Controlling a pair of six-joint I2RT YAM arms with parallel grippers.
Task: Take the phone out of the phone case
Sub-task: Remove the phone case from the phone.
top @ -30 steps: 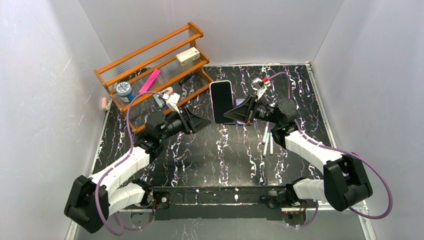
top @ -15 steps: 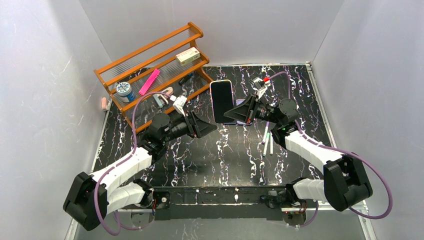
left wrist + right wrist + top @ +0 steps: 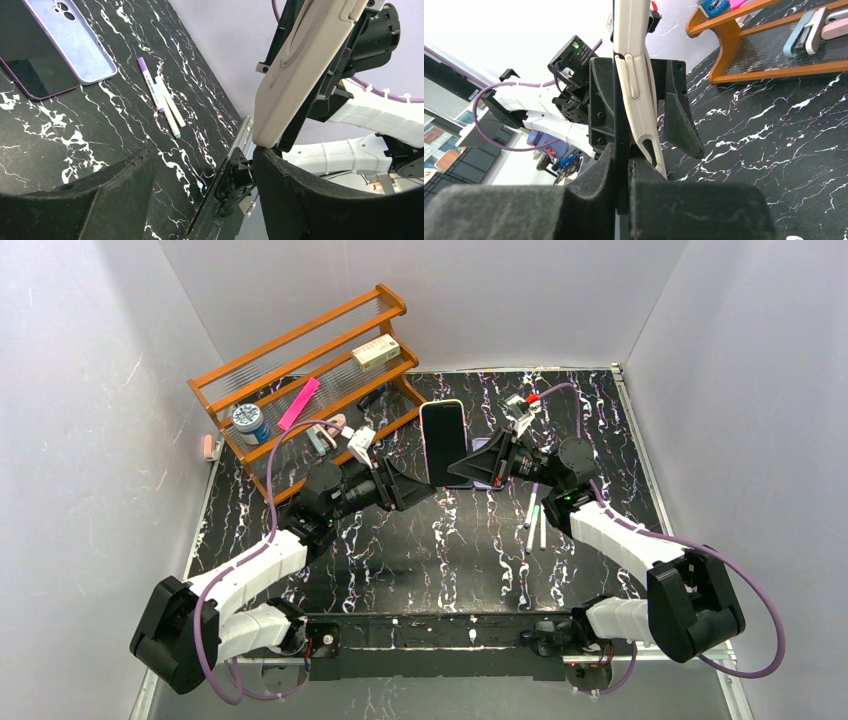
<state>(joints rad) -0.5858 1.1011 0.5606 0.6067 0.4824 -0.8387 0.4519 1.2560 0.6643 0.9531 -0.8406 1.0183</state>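
Your right gripper is clamped on one long edge of the phone, which stands upright in the air over the far middle of the table, seated in its cream phone case. The left gripper has its fingers apart, both just short of the phone's lower end. That right-hand pinch looks narrow. If the left fingers press the case off-centre, you could lever the whole thing out of the right jaws and drop it onto the second phone, the lilac case or the pens on the table close by. If the right pads hold phone and case together, a pull would likely drag both. From the left wrist, one finger sits very close to the case's corner, and you cannot tell whether it touches. The screen is hidden behind the case there, and no view shows whether the case lip has begun to lift.
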